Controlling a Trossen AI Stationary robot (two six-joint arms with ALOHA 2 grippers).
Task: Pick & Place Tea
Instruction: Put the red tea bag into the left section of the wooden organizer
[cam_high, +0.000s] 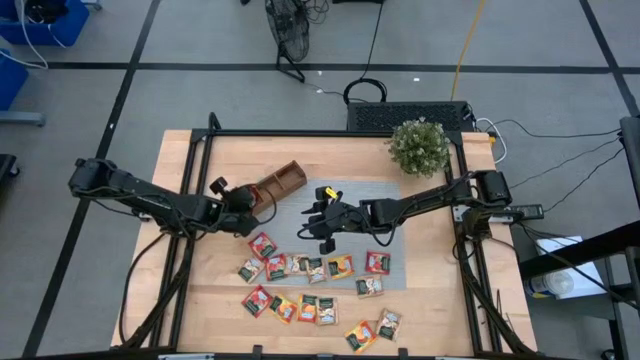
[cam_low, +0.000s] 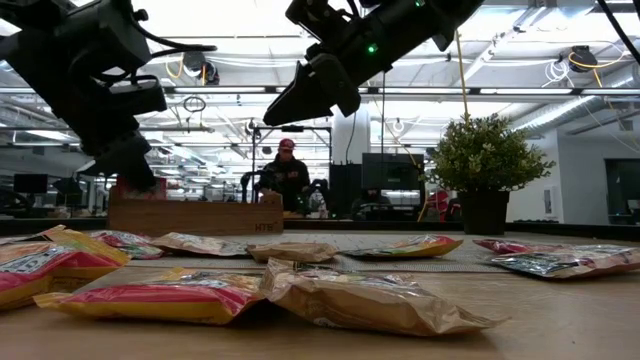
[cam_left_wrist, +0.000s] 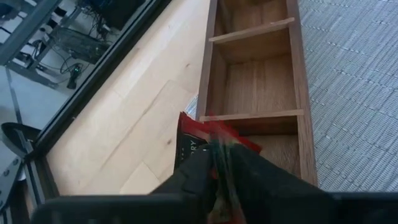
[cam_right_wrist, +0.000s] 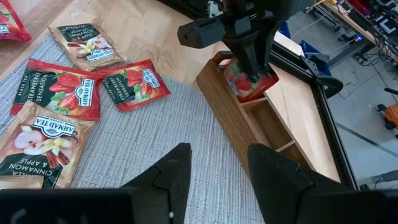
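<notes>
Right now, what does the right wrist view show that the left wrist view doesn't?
Only the right wrist view shows loose sachets on the grey mat and the open right gripper. The left wrist view shows the tray's empty compartments closer up. Both show the left gripper holding a red sachet at the wooden tray.

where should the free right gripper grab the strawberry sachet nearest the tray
Take the red strawberry sachet by its raised sealed edge, coming straight down. It lies flat on the grey mat, touching a neighbouring sachet, so the right gripper, fingers open, likely straddles one edge more easily than the flat face.
</notes>
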